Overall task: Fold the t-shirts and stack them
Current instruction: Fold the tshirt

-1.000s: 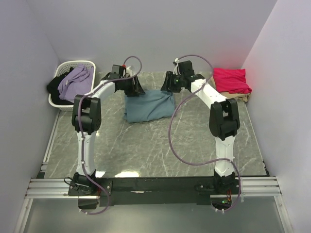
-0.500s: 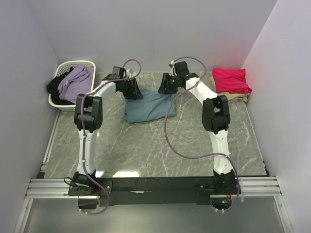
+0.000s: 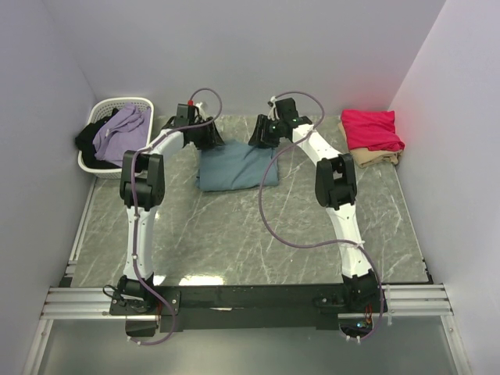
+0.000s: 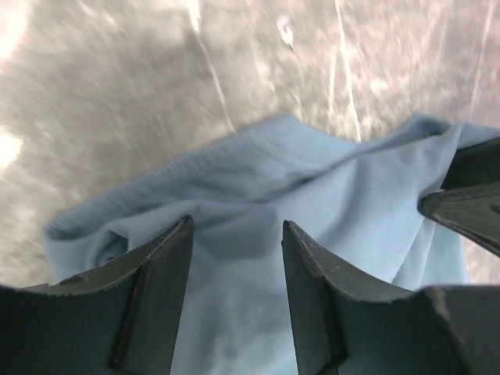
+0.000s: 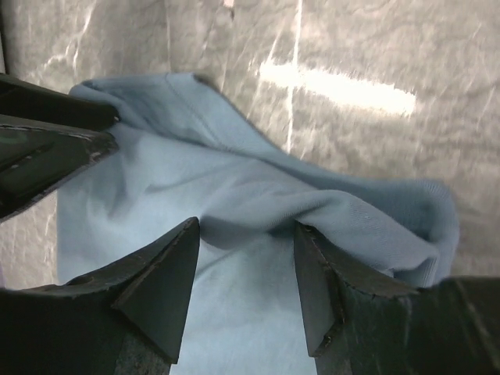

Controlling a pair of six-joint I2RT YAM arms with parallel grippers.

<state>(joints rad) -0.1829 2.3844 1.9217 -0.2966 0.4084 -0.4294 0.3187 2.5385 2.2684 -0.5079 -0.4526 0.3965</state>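
Top external shows the teal-blue t-shirt [image 3: 234, 168] folded, rumpled; both arms' jaws spread.

The teal-blue t-shirt [image 3: 237, 166] is laid folded at mid-bench [image 3: 234, 234]; the crimson t-shirt [image 3: 372, 129] is stacked on the beige t-shirt [image 3: 376, 158].

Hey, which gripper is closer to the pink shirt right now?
Right. The right gripper is over the blue shirt's far right corner, with the pink shirt off to its right; the left gripper is farther away, over the far left corner.
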